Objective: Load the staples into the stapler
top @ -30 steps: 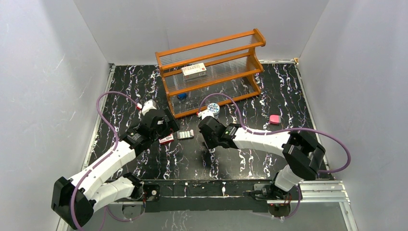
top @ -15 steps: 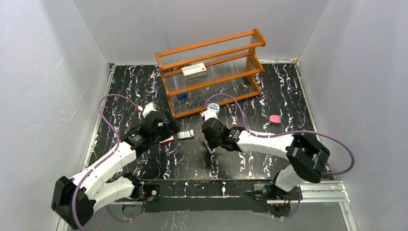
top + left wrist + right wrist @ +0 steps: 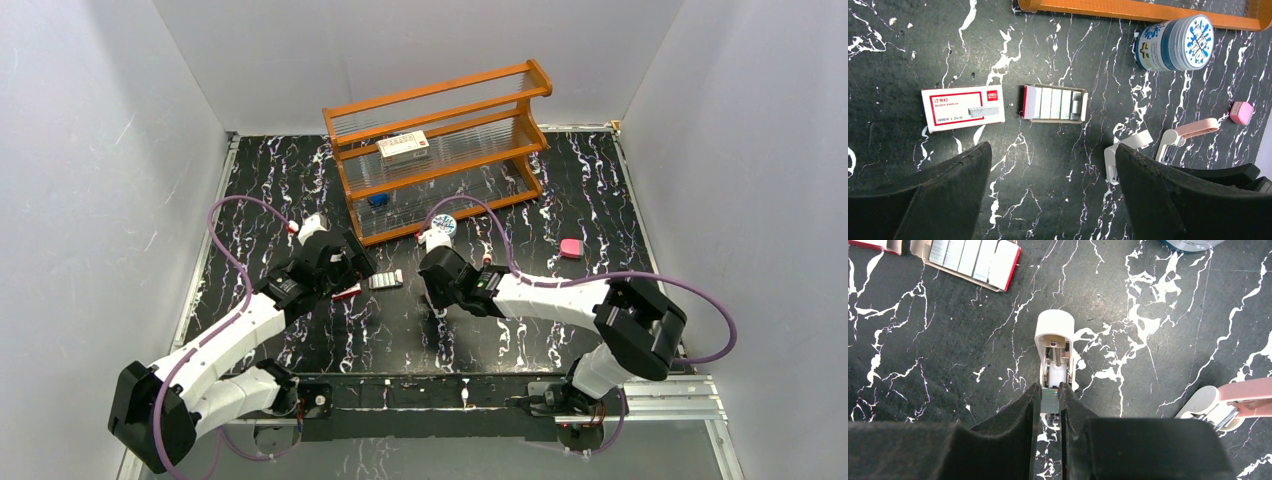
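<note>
Grey staples (image 3: 1058, 104) are lying packed strip beside strip in an open cardboard tray (image 3: 1027, 102) with a red end flap, leaving a gap at one end. Just beside the tray, a small red-and-white box (image 3: 963, 107) is sitting shut, so its contents are not showing. A round lidded tub (image 3: 1175, 42) with a blue-and-white printed top is standing at the foot of the orange wooden rack (image 3: 440, 140), and its inside is likewise hidden. A larger red-and-white box (image 3: 404, 148) is resting on the rack's middle shelf. A blue item (image 3: 377, 199) on the lowest shelf is too small to make out.

The white plastic stapler (image 3: 1054, 347) is lying on the black, white-veined table (image 3: 1148, 300), near the tray and just beside a peach stapler (image 3: 1233, 400) that the right wrist view is cutting off. Its rounded nose is pointing away and a silver metal channel is showing inside. The right gripper (image 3: 1050, 400) is pinching a small grey staple strip over the stapler's near end, and its dark fingers are covering that part. The left gripper (image 3: 1050, 155) is hanging over the tray with fingers spread wide, gripping nothing. A small pink object (image 3: 1241, 112) is sitting at the edge of the left wrist view, and its shape is unclear.
</note>
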`<state>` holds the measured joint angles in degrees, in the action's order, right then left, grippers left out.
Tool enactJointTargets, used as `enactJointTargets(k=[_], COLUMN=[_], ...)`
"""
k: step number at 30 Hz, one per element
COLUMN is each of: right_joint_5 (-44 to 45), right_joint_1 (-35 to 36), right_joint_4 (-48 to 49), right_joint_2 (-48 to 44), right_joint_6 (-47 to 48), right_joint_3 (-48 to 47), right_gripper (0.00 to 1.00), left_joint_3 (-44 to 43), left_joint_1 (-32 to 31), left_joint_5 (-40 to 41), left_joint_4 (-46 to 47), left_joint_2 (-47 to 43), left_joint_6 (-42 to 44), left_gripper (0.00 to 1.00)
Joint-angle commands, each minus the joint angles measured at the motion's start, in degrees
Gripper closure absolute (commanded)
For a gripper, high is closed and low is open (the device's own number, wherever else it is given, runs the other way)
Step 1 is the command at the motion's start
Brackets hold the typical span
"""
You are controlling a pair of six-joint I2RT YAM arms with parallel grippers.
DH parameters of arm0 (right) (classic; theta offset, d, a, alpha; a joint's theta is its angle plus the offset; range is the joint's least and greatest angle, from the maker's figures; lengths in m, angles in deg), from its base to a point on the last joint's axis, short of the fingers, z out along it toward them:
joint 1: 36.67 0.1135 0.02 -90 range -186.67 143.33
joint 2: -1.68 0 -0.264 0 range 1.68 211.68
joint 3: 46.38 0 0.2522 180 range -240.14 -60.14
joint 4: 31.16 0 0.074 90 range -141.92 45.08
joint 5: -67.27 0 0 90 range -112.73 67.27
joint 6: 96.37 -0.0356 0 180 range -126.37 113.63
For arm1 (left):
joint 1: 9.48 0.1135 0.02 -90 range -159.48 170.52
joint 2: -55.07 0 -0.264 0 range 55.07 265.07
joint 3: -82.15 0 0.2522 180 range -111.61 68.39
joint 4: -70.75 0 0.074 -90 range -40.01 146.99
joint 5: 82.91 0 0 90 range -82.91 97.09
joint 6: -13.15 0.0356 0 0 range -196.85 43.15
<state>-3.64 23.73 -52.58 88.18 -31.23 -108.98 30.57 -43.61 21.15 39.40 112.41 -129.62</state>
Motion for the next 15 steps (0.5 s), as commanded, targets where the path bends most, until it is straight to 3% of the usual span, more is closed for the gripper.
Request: enactJointTargets(k=[1,15], right_joint_5=[0.1,0.9], right_joint_1=[-0.2,-0.2], right_joint_4=[2.7,2.8], right_joint_2=[0.5,1.3], right_joint_6=[0.1,-0.2], right_joint_3=[0.2,1.5], right_gripper=[0.73,0.74], left_joint_3=[0.8,2.1], left_joint_1=[0.1,0.1], left_joint_5=[0.1,-0.5], left_joint_4=[0.5,1.2], left_joint_2=[-0.3,-0.2], left_joint_6=[-0.5,-1.0], left_gripper=[0.1,0.1])
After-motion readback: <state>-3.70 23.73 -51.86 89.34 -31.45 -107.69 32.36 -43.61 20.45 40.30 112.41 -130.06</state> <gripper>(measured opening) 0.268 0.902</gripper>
